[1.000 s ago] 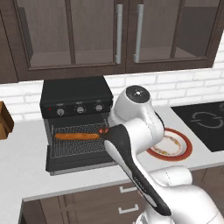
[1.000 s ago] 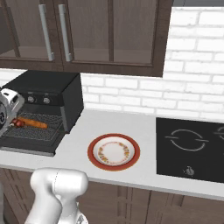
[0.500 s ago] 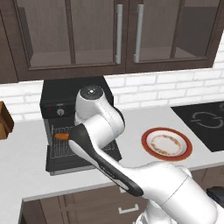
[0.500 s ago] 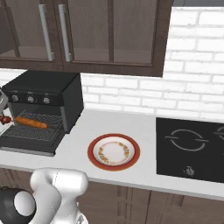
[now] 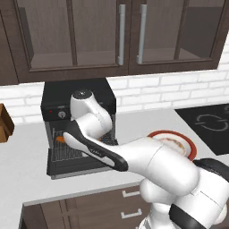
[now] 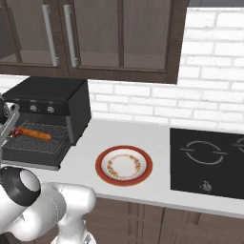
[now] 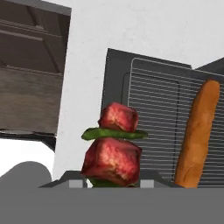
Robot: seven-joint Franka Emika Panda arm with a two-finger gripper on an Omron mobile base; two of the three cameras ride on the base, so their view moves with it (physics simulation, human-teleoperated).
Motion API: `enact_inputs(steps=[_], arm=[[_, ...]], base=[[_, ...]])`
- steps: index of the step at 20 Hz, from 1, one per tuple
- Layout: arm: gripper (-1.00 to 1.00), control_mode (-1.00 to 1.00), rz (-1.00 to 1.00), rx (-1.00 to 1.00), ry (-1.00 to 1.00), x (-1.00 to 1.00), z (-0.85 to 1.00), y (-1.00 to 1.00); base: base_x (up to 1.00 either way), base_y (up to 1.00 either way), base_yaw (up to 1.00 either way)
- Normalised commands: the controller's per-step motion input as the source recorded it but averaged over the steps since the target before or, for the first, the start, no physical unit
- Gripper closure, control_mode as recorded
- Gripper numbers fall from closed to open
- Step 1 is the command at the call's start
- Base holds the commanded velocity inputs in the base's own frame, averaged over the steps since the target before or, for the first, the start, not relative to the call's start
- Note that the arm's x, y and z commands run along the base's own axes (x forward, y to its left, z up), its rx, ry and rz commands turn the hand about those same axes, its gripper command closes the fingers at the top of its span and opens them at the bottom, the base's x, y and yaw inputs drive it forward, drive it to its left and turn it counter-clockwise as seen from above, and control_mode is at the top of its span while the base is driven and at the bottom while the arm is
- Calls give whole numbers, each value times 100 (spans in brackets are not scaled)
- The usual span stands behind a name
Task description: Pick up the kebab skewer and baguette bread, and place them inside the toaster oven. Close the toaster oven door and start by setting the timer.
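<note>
The kebab skewer [image 7: 114, 146], red meat chunks with a green slice between them, stands up from between my gripper [image 7: 111, 181] fingers, which are shut on it. The gripper hovers over the left front of the black toaster oven [image 6: 52, 97]. The oven door [image 5: 71, 166] hangs open and flat. The long orange-brown baguette bread [image 7: 197, 133] lies on the wire rack [image 7: 157, 105] just to the right of the skewer in the hand view. In the right base view the baguette [image 6: 35, 134] rests on the rack with the skewer's red end [image 6: 18, 132] at its left tip. My arm hides the middle of the oven in the left base view.
A red-rimmed plate [image 6: 124, 165] sits bare on the white counter to the right of the oven. The black cooktop [image 6: 209, 162] lies at the far right. A brown wooden object [image 5: 4, 123] stands at the left edge. Dark cabinets hang above.
The arm has swung left across the oven's open front, carrying the skewer. The baguette has stayed on the rack.
</note>
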Motion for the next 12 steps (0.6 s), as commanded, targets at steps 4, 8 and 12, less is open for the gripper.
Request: enact_inputs(steps=[4, 8, 12], arm=[[100, -100, 2, -5, 0, 43, -39, 13], [100, -100, 0, 0, 2, 41, -18, 3], [100, -100, 0, 0, 4, 23, -18, 0]], base=[[0, 0, 0], [0, 0, 0], [0, 0, 0]])
